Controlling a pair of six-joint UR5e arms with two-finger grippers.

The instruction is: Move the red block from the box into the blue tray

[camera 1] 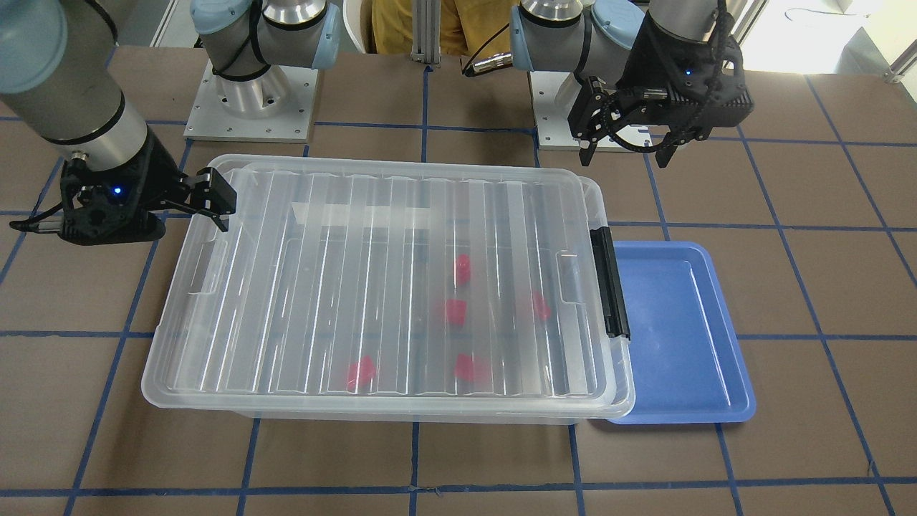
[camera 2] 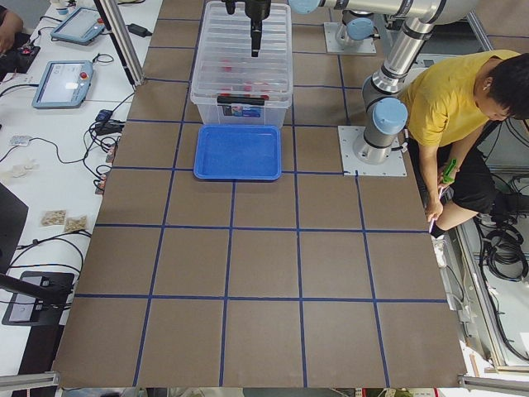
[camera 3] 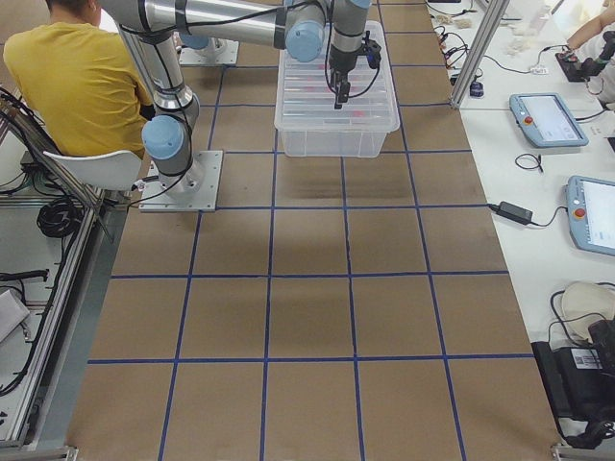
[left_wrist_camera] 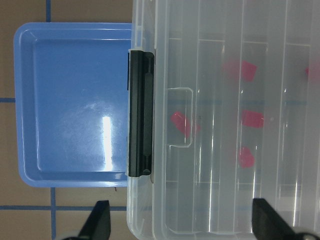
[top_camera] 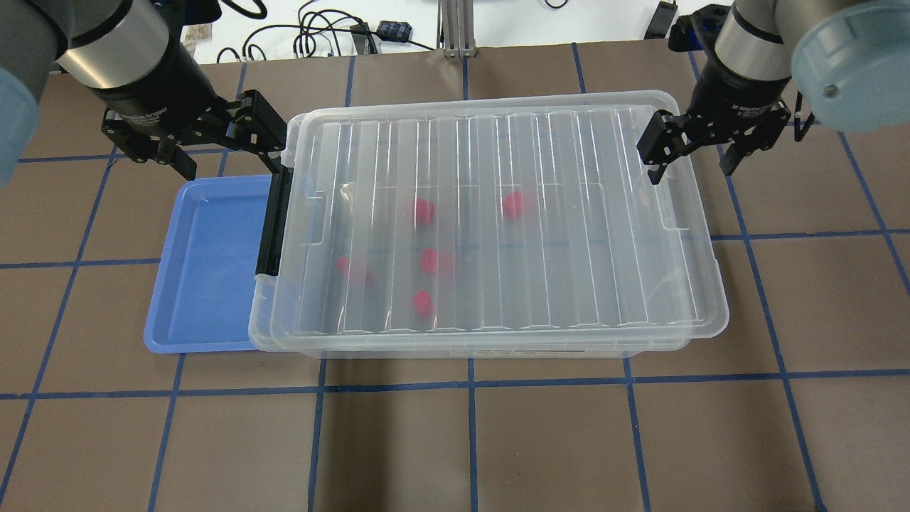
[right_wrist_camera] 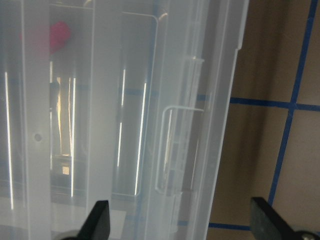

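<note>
The box (top_camera: 705, 284) is a clear bin with its ribbed lid (top_camera: 604, 213) on and a black latch (top_camera: 274, 220) at the short end beside the tray. Several red blocks (top_camera: 423, 211) lie inside, blurred through the lid, and show in the front view (camera 1: 462, 267). The blue tray (top_camera: 206, 270) sits empty against the latch end (left_wrist_camera: 75, 100). My left gripper (top_camera: 227, 146) is open and empty, above the middle of the box's latch end. My right gripper (top_camera: 693, 153) is open and empty, above the middle of the opposite short end (right_wrist_camera: 182, 225).
The arm bases (camera 1: 251, 93) stand just behind the box. A person in a yellow shirt (camera 2: 455, 99) sits behind the robot. Tablets and cables (camera 2: 62, 83) lie on the white side bench. Brown table with blue tape lines (top_camera: 469, 441) stretches in front of the box.
</note>
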